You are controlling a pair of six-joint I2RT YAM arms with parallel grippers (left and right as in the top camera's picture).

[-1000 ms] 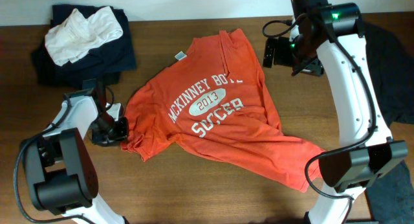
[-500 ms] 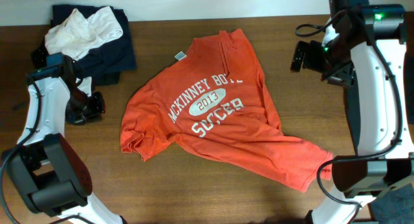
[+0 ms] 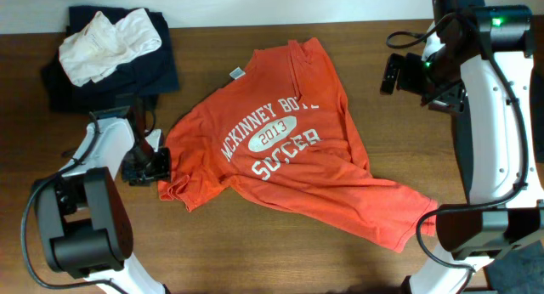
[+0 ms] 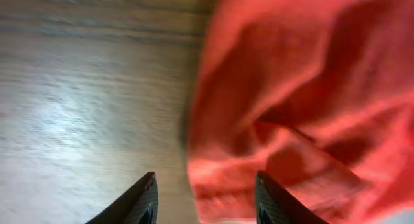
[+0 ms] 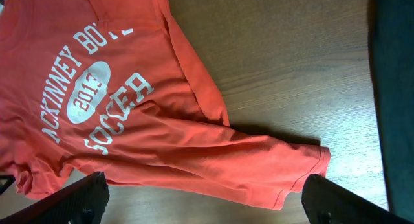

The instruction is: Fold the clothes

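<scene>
Brown wood grain covers the tabletop (image 3: 255,243), with a pale wall (image 3: 255,1) behind it. At far left a navy pile (image 3: 157,69) carries a white cloth (image 3: 106,35). The left fingers (image 3: 155,166) sit low at the sleeve of the orange shirt (image 3: 289,149), which lies spread and creased mid-tabletop. The right fingers (image 3: 391,73) hang clear of it at upper right. The left wrist view shows its fingers spread, with the sleeve edge between them. The right wrist view shows its own fingers wide apart, and dark fabric (image 5: 394,88) along the right edge.
</scene>
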